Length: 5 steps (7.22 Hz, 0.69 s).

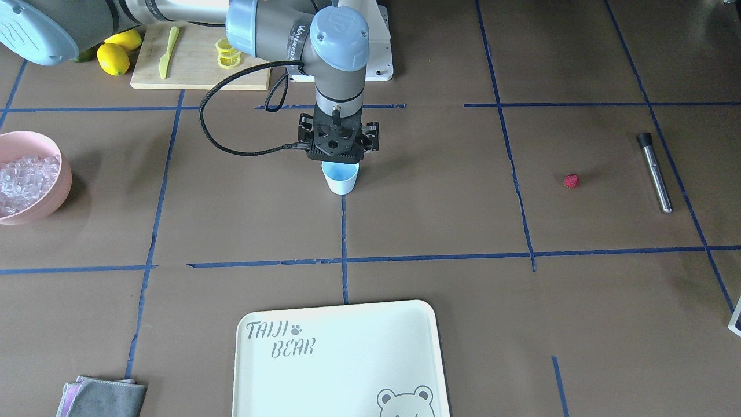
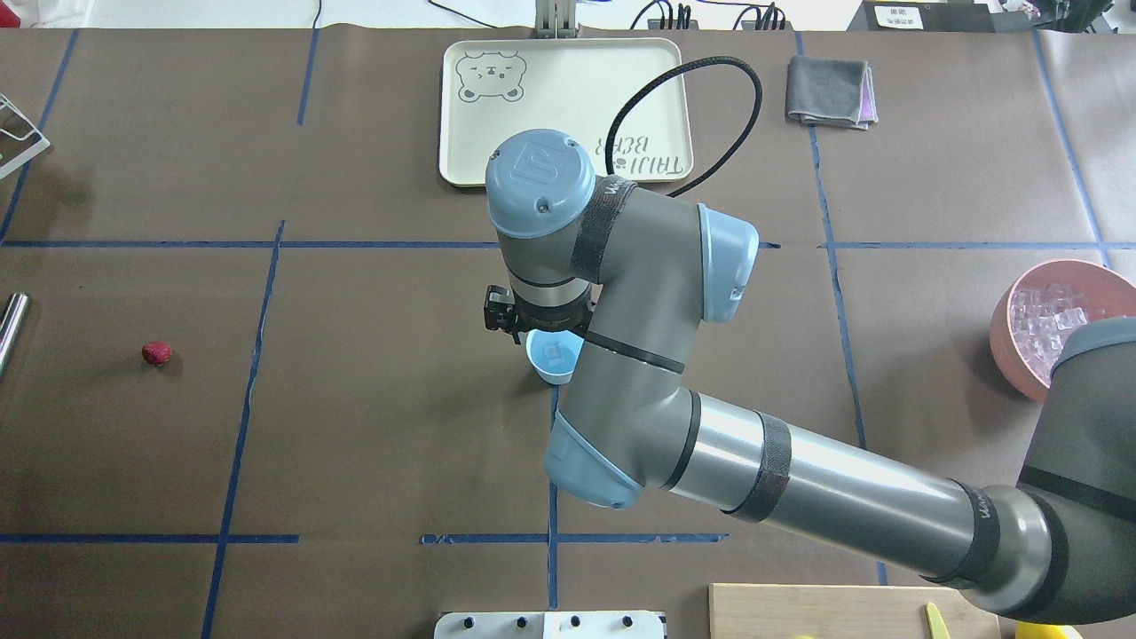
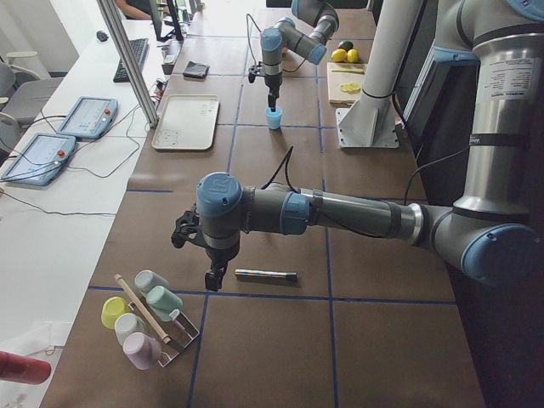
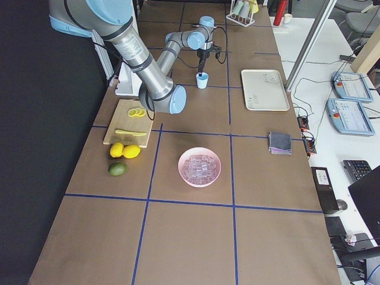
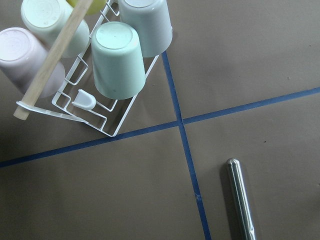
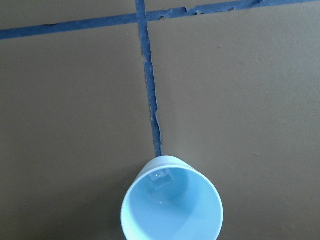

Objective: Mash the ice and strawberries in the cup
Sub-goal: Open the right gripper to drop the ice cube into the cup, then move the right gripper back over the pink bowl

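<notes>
The cup (image 1: 340,178) could be tipped if clipped by the right claw (image 1: 337,152), which is open.

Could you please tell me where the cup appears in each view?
Front-facing: cup at centre.
Overhead: cup at centre.
Left: cup upper centre.
Right: cup upper centre.
Left wrist: not in it.
Right wrist: cup at bottom edge.
Landmark: tape line meeting the cup, clear in front-facing, overhead and right wrist.
</notes>
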{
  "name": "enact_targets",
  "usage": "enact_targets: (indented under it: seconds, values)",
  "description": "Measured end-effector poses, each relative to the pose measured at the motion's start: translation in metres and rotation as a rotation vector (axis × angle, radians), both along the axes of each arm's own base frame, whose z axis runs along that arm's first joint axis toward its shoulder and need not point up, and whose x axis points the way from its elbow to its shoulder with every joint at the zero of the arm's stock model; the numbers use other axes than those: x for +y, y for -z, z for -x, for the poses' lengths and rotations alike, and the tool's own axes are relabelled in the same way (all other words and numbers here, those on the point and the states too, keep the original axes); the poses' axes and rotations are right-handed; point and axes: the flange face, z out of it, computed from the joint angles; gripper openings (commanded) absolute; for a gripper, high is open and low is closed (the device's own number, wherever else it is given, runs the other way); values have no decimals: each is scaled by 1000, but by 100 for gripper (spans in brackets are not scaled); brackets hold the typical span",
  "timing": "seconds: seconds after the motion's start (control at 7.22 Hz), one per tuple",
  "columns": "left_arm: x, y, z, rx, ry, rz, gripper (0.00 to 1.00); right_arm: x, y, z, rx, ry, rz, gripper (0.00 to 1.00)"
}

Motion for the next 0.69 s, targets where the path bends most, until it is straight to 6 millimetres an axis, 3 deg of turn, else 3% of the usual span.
enact_targets:
  seconds: [0.28,0.42,0.69]
  values:
    - [0,0,0,0,0,3,100,2,8,-12,-23,-14,-19,99]
    - [0,0,0,0,-1,5,100,2,13,-33,-42,-36,-39,99]
    - [0,-1,-1,1,-1,9,100,12,5,-110,-55,-78,-86,99]
